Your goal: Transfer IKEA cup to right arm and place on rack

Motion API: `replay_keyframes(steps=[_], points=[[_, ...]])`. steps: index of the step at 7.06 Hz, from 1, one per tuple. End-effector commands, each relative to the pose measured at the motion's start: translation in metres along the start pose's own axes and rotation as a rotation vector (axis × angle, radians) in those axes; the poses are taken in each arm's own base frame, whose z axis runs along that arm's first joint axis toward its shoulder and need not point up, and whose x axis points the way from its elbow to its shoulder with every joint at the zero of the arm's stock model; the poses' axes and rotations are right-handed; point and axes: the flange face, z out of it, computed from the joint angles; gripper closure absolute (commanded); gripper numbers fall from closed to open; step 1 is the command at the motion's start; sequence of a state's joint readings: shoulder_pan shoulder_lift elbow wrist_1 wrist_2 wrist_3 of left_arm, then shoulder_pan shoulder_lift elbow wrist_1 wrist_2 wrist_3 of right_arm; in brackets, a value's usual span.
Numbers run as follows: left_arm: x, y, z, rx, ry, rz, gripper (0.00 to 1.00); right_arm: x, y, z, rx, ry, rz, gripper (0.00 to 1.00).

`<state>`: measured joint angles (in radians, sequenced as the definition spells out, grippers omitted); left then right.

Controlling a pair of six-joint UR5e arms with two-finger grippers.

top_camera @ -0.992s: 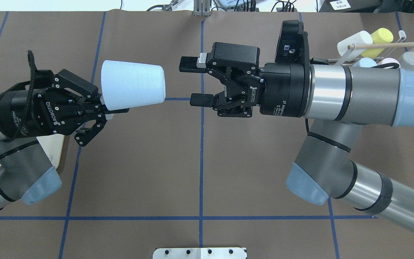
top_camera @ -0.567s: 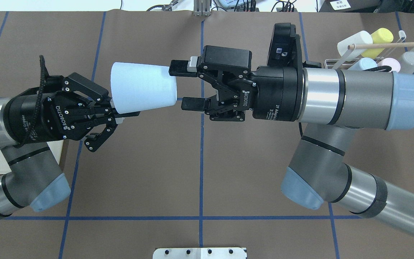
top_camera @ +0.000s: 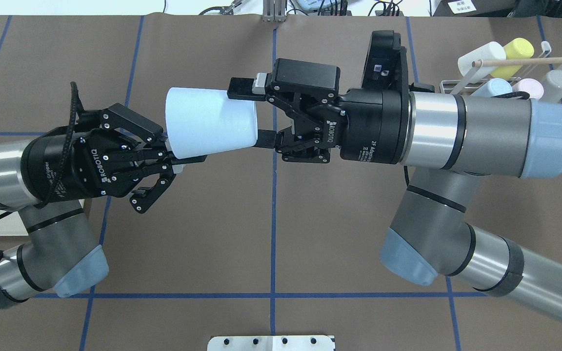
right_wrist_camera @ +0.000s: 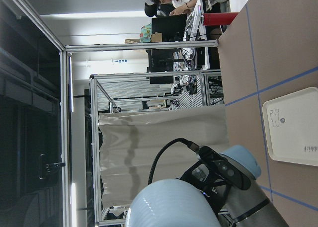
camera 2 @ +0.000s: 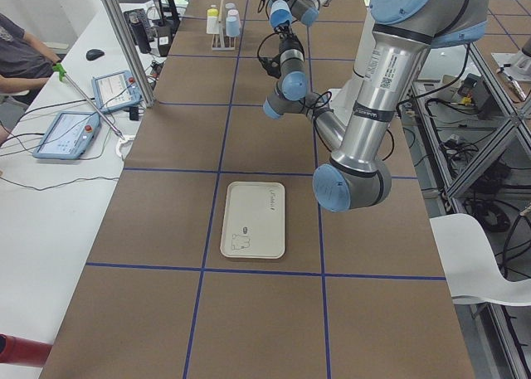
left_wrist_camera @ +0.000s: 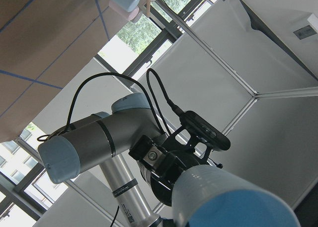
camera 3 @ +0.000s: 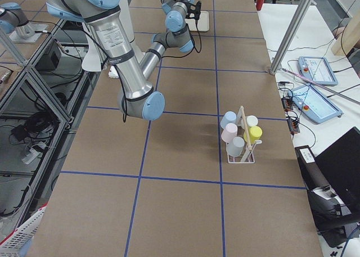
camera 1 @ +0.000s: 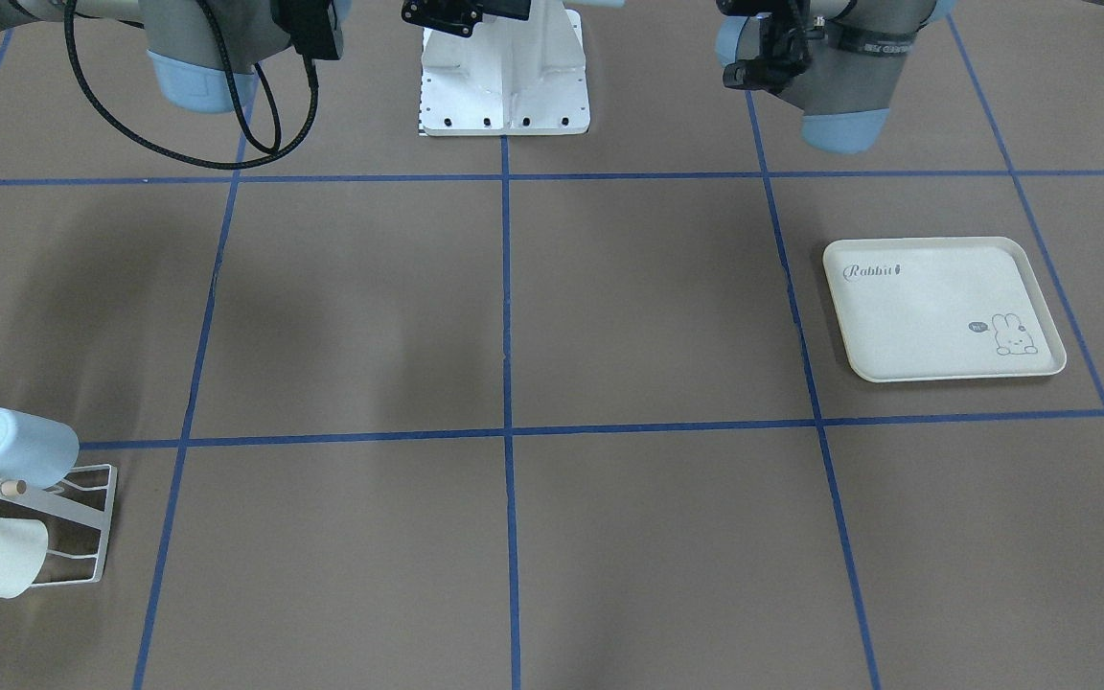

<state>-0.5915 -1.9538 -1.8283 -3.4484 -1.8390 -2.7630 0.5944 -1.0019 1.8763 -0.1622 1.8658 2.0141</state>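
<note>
The pale blue IKEA cup (top_camera: pixel 208 122) lies on its side in mid-air, base pointing right. My left gripper (top_camera: pixel 182 158) is shut on the cup's rim, one finger inside and one outside. The right arm (top_camera: pixel 476 129) reaches in from the right. Its gripper (top_camera: pixel 253 113) is open, one finger above and one below the cup's base end. The cup's open mouth fills the bottom of the left wrist view (left_wrist_camera: pixel 238 199) and its base that of the right wrist view (right_wrist_camera: pixel 169 204). The white wire rack (top_camera: pixel 461 80) with its wooden dowel stands at the far right.
Several pastel cups (top_camera: pixel 498 58) hang on the rack (camera 3: pixel 241 156), which also shows in the front view (camera 1: pixel 82 522). A cream rabbit-print tray (camera 1: pixel 945 307) lies on the left arm's side (camera 2: pixel 253 221). A person sits at a side desk (camera 2: pixel 21 60).
My left arm has carried the cup to the right, and its base now sits between the right gripper's open fingers. The right gripper edged left to meet it.
</note>
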Motion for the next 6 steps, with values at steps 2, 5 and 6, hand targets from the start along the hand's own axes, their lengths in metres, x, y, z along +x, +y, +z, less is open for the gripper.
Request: replay_keyframes(steps=[2,5,6], points=[[-0.0042,-0.0002,0.0050,-0.006,-0.002,-0.008,1.00,-0.0020,0.0006,0.0007,0.002,-0.007,-0.003,0.33],[-0.0033,-0.0007,0.0054,0.000,0.018,0.000,0.34,-0.0021,0.0004,0.0007,0.003,-0.008,-0.006,0.69],[-0.0003,0.0001,0.0045,0.006,0.039,0.004,0.00,-0.0028,-0.0007,0.0000,0.005,-0.008,-0.008,0.70]])
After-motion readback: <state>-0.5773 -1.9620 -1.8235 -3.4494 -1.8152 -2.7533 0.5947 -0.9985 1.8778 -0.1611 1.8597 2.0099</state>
